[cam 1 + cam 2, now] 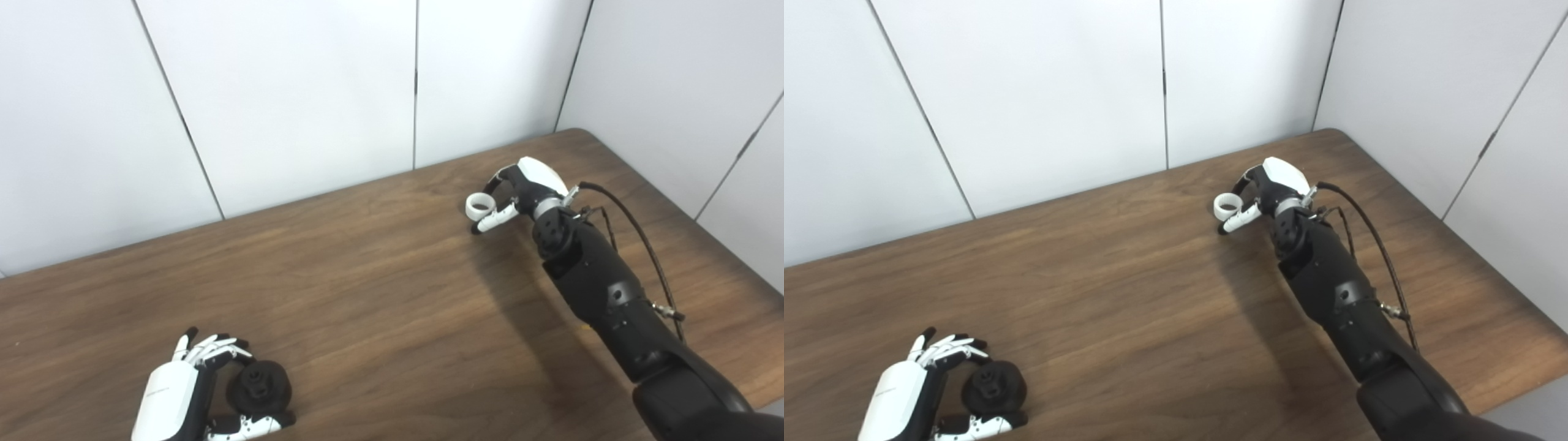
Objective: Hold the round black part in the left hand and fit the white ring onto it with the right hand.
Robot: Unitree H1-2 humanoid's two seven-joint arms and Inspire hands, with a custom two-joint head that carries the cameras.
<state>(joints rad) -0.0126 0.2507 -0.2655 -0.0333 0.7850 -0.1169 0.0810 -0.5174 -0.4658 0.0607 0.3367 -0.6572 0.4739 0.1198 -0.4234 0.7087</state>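
The round black part [263, 386] lies on the table [380, 294] near its front left edge. My left hand [184, 392] cups it: the fingers [214, 350] curl over its far side, and the thumb lies along its near side. At the back right, my right hand [520, 190] is part open around the white ring [479, 205] on the table. The thumb is along the ring's near side and the dark fingers arch over it from behind.
White wall panels [306, 92] close off the table's back and right sides. The table's right edge [692, 220] runs just past my right forearm [600, 288], which has a black cable looping along it.
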